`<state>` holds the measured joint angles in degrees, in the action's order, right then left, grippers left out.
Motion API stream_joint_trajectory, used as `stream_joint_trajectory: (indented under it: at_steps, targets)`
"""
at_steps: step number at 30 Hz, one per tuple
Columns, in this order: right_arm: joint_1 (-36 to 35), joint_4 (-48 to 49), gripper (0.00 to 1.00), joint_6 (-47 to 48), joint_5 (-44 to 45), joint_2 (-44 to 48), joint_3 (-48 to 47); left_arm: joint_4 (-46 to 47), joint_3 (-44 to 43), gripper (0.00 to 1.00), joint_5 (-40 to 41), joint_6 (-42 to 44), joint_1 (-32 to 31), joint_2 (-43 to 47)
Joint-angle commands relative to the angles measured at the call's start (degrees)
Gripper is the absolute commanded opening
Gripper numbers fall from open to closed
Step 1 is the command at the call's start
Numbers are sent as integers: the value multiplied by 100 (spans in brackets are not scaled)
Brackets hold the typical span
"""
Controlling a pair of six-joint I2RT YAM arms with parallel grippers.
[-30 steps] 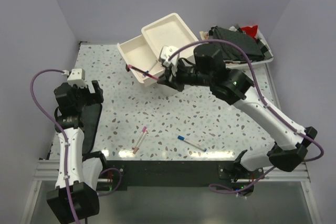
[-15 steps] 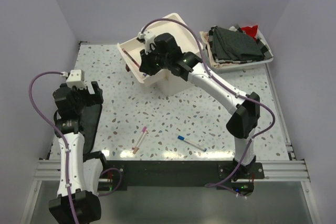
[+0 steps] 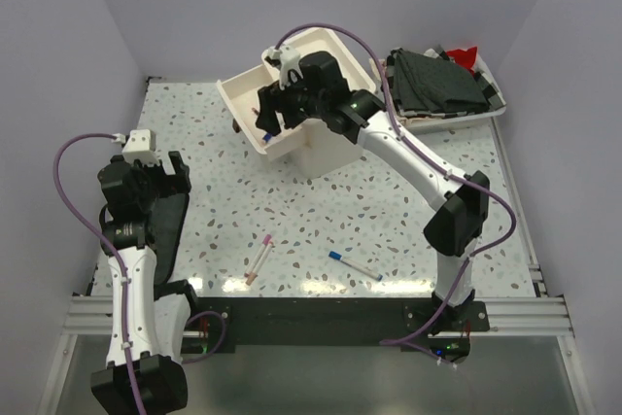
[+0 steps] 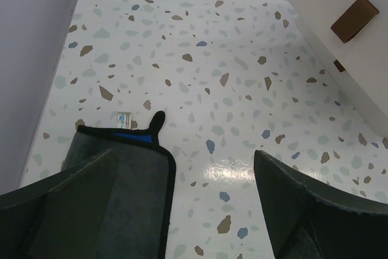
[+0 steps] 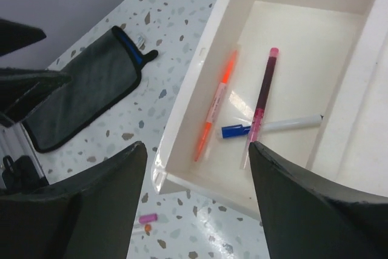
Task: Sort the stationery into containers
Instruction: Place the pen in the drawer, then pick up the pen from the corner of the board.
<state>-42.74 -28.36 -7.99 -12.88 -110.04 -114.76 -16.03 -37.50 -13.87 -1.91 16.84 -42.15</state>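
The cream-white cabinet [image 3: 321,143] stands at the back with its top drawer [image 3: 233,94] pulled out to the left. My right gripper [image 3: 270,114] hangs open above that drawer [image 5: 209,53], holding nothing. In the drawer lie an orange pen [image 5: 215,107], a maroon pen [image 5: 262,95] and a white pen with a blue cap [image 5: 276,127]. A pink pen [image 3: 259,259] and a blue-capped white pen [image 3: 353,267] lie on the table near the front. My left gripper [image 3: 146,174] is open and empty at the left, over the table [image 4: 200,59].
A dark pouch [image 3: 170,225] lies flat under the left gripper, seen also as the pouch [image 4: 115,192] in the left wrist view. A white tray of dark cloths [image 3: 442,85] sits back right. A brown drawer handle [image 4: 354,19] shows on the cabinet front.
My right gripper swung left over the open drawer with the maroon pen and opened; the pen now lies in the drawer. The left arm stayed put.
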Motion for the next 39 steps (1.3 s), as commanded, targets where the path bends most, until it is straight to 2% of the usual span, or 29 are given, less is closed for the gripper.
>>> stream_joint_trajectory:
  at_steps: [1,3,4,6,8,12,16,34,36,37,39]
  targets:
    - [-138,-459,66,1987,-961,1559,1264,135,-153,98,-2,7,-14,-4]
    - [-234,-828,63,2668,-726,2089,2190,188,-100,98,-11,-37,-5,5]
    - [-252,-1021,62,3202,-637,2631,3091,206,-65,98,-19,-37,-14,5]
    - [-278,-1180,62,3627,-357,3083,4209,223,-39,99,-28,-64,-5,14]
    - [-296,-1391,62,4041,-14,3453,4732,241,-3,99,-28,-64,-5,5]
    - [-567,-1716,58,4253,434,3385,5436,241,23,99,-20,-29,-14,-30]
    - [-885,-1761,57,3858,1042,2840,5596,285,40,98,25,-20,-5,-56]
    - [-1509,-1348,58,3207,734,1477,5482,65,-21,99,183,121,-5,-30]
    - [-1518,-1330,56,3059,813,1214,5403,74,-21,99,200,130,-5,-30]
    - [-1518,-1330,52,3014,823,1135,5368,65,-30,99,200,138,-5,-30]
    - [-1527,-1304,37,2892,866,915,5324,83,-30,99,209,138,-14,-39]
